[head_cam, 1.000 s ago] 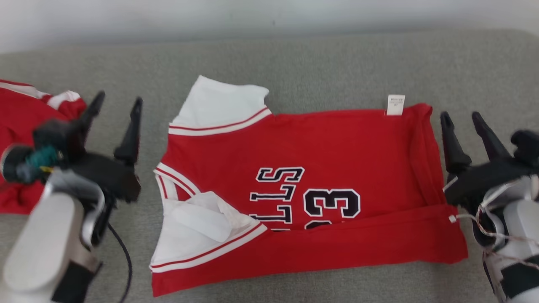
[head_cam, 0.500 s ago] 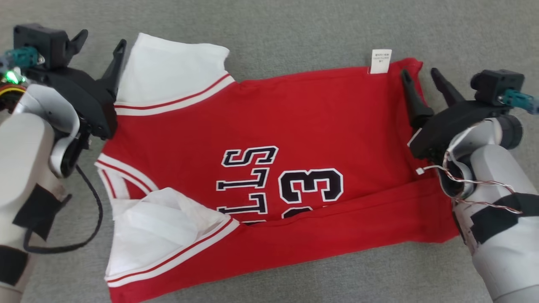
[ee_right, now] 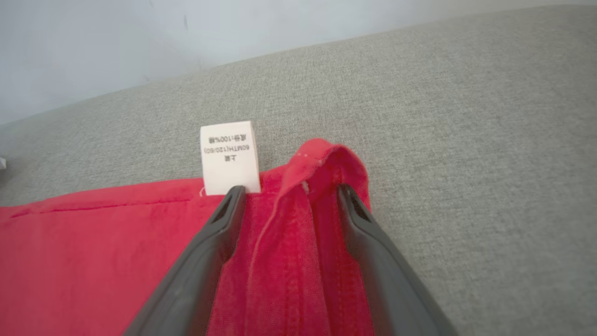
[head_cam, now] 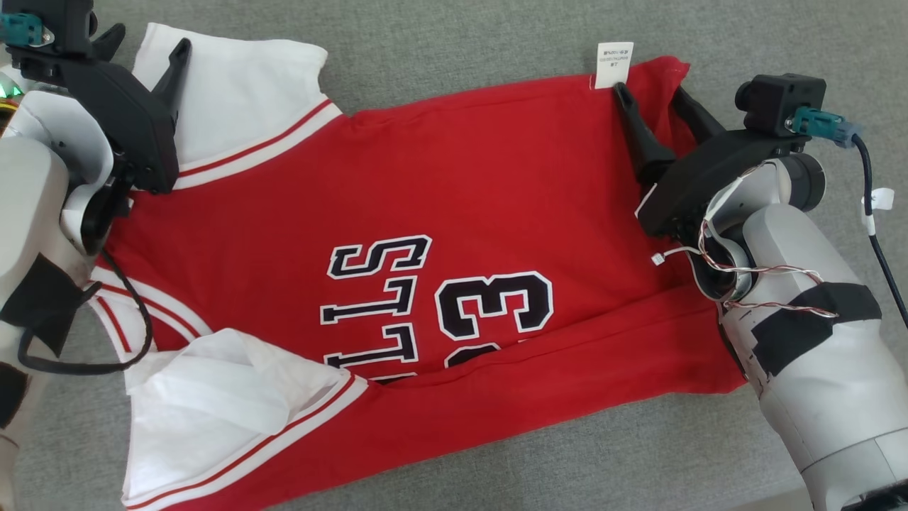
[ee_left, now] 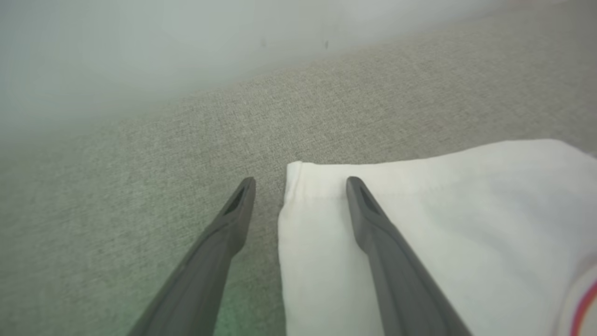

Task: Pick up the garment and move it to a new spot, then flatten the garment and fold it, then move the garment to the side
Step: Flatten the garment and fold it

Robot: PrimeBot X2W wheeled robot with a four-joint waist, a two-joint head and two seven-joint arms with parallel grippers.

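Garment (head_cam: 440, 191) is laid flat on a grey fabric surface (head_cam: 461, 42), red with black-and-white lettering, collar end toward the left gripper. The near long edge is seen folded up over the bottom of the lettering.

Left gripper (head_cam: 145, 42) is seen at the garment's far-left corner, jaws spread wide, nothing held. In the left wrist view the left gripper (ee_left: 301, 182) is placed astride the outer edge of the far white sleeve (ee_left: 466, 210): one finger over grey surface, the other over white cloth. Contact cannot be told.

A second white sleeve (head_cam: 206, 411) is crumpled at the garment's near-left corner.

A white label (head_cam: 614, 64) is stuck out from the garment's far edge, near its right end.

Right gripper (head_cam: 648, 91) is positioned at the garment's far-right corner, jaws wide apart, nothing clamped. In the right wrist view the right gripper (ee_right: 290, 189) is set either side of the bunched red hem, one fingertip just below the label (ee_right: 229, 157).
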